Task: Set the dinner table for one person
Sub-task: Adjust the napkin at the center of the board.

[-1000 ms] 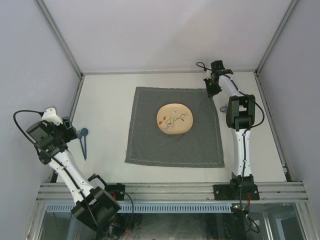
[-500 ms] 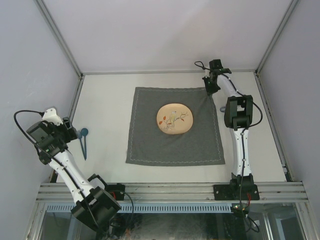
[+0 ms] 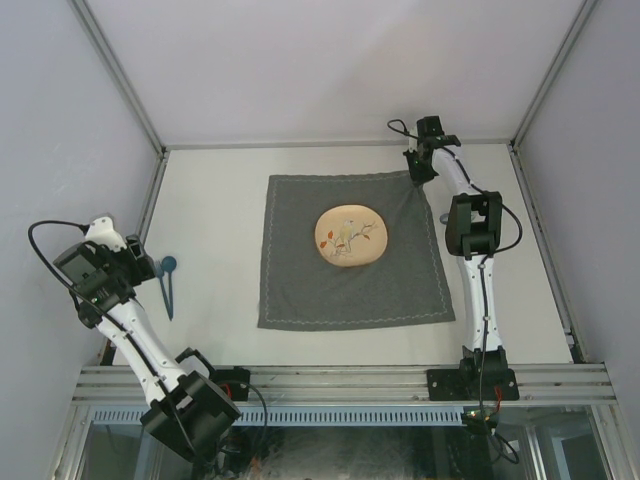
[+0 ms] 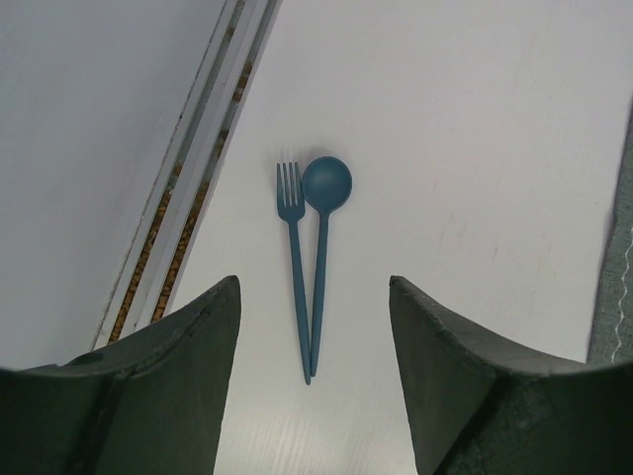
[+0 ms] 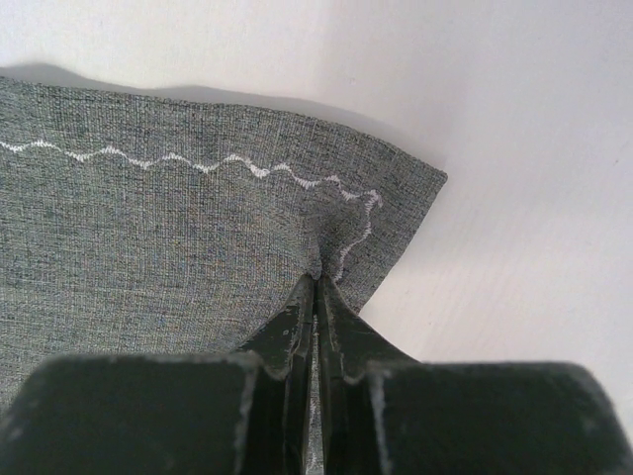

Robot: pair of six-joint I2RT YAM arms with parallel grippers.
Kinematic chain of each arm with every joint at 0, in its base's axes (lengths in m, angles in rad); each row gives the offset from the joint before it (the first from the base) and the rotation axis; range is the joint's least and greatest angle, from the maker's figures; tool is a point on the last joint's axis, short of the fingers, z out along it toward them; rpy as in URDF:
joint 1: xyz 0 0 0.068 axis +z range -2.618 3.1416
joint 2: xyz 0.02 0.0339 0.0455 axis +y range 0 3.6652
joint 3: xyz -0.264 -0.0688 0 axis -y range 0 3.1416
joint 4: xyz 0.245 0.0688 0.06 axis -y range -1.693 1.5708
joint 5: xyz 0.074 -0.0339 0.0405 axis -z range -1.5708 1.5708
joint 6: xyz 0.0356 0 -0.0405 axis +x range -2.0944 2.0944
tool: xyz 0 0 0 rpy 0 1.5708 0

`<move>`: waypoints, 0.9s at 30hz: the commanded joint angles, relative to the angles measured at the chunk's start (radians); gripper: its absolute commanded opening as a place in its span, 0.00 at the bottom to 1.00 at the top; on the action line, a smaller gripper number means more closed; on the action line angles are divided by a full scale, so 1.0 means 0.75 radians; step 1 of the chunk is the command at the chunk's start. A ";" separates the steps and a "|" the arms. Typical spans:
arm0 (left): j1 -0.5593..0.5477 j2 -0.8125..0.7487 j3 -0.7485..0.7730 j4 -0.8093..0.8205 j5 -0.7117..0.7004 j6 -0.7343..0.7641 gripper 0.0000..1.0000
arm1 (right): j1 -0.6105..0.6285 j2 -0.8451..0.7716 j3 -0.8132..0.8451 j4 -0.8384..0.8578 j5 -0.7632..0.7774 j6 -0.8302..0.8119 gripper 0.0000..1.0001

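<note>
A square dark grey cloth (image 3: 350,290) lies in the middle of the off-white dinner table (image 3: 210,200), with a round cream plate (image 3: 349,236) bearing a bird and flower design on it. My right gripper (image 3: 416,174) (image 5: 318,282) is shut on the cloth's far right corner (image 5: 376,213), which puckers between the fingers. A blue fork (image 4: 294,257) and a blue spoon (image 4: 324,193) lie side by side near the table's left rail. Near their heads my left gripper (image 4: 315,282) (image 3: 138,268) hovers open, touching nothing.
Metal rails (image 3: 152,190) edge the table on the left and right, and grey walls close in three sides. The cloth's left edge (image 4: 618,277) shows at the right of the left wrist view. Bare table surface (image 5: 514,148) lies beyond the pinched corner.
The right gripper has pulled the cloth's corner a little farther back, and the cloth with the plate has slid slightly away and to the right. The left arm has not moved.
</note>
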 commanded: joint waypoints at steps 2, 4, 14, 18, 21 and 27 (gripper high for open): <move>0.008 -0.002 -0.031 0.046 -0.005 0.025 0.66 | -0.007 0.011 0.060 0.040 0.048 -0.020 0.00; 0.007 -0.001 -0.030 0.047 -0.002 0.024 0.66 | -0.005 0.001 0.052 0.035 0.058 -0.020 0.17; 0.007 -0.022 -0.026 0.034 0.017 0.017 0.66 | 0.074 -0.513 -0.377 0.076 0.080 -0.037 0.55; 0.008 -0.072 -0.036 0.018 0.036 0.028 0.66 | 0.096 -0.722 -0.499 0.009 0.088 -0.027 0.56; 0.008 -0.097 -0.036 0.018 0.049 0.026 0.66 | 0.097 -0.870 -0.598 -0.027 0.072 -0.012 0.56; 0.007 -0.099 -0.039 0.000 0.070 0.035 0.66 | 0.104 -1.215 -0.891 -0.032 0.122 -0.066 0.56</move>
